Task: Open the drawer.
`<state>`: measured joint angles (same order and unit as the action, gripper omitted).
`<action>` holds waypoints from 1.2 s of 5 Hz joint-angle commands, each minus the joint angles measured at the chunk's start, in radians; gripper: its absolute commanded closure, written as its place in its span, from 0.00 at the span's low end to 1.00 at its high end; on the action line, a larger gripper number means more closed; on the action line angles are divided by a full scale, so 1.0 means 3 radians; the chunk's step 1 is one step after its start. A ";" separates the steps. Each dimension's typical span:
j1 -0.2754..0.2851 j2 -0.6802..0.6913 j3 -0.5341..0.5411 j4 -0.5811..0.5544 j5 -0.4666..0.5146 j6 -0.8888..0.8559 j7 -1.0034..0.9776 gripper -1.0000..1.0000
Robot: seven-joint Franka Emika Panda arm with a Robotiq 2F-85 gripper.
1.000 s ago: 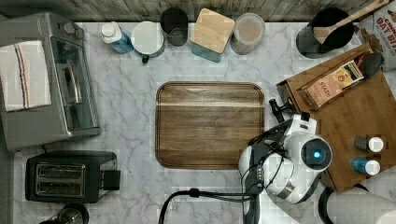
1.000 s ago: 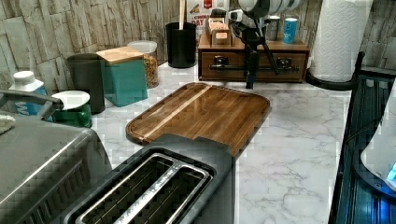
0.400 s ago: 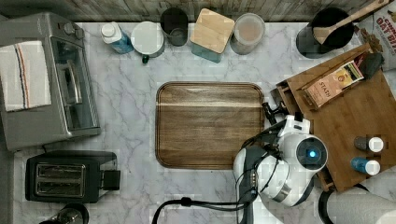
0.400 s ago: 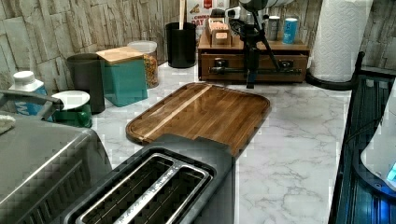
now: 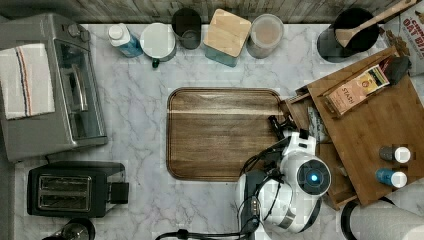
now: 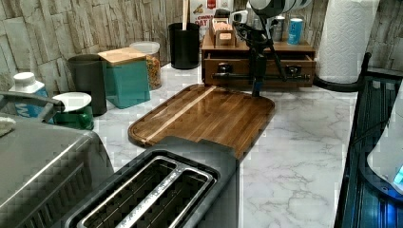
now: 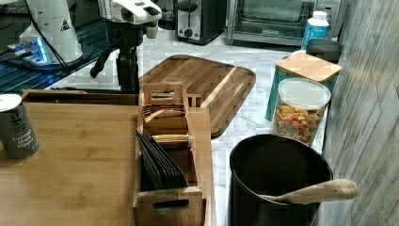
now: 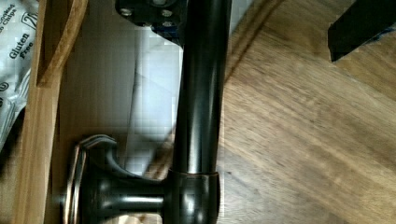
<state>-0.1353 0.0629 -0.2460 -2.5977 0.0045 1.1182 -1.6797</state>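
The light bamboo drawer (image 5: 303,116) sticks partly out of its box (image 5: 380,135) towards the top view's left, with a printed packet lying inside. Its front panel (image 6: 237,66) carries a black bar handle (image 6: 280,76) on two posts. My gripper (image 5: 279,125) points down at that handle, in front of the drawer (image 7: 70,96). In the wrist view the handle bar (image 8: 201,93) runs between my spread fingers. One finger (image 8: 149,11) sits between the bar and the drawer front (image 8: 28,140). The other finger (image 8: 359,23) stays well clear of the bar. The gripper is open, hooked behind the bar.
A dark wooden serving tray (image 5: 222,132) lies right in front of the drawer. On the box top are a tea box (image 5: 350,92) and two small jars (image 5: 395,165). A paper towel roll (image 5: 385,222), toaster (image 5: 75,187), toaster oven (image 5: 50,85) and canisters (image 5: 227,35) ring the counter.
My gripper has moved towards the top view's left, and the drawer has slid further out of its box with it.
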 commanded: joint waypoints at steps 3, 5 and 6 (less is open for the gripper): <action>0.0687 -0.0524 0.0711 -0.0831 0.0587 -0.0319 0.0832 0.00; 0.0806 -0.0698 0.0829 -0.0857 0.0571 -0.0582 0.1027 0.00; 0.0872 -0.0640 0.0870 -0.0834 0.0750 -0.0516 0.0942 0.00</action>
<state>-0.0406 -0.1053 -0.1237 -2.7676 0.1403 1.0381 -1.4297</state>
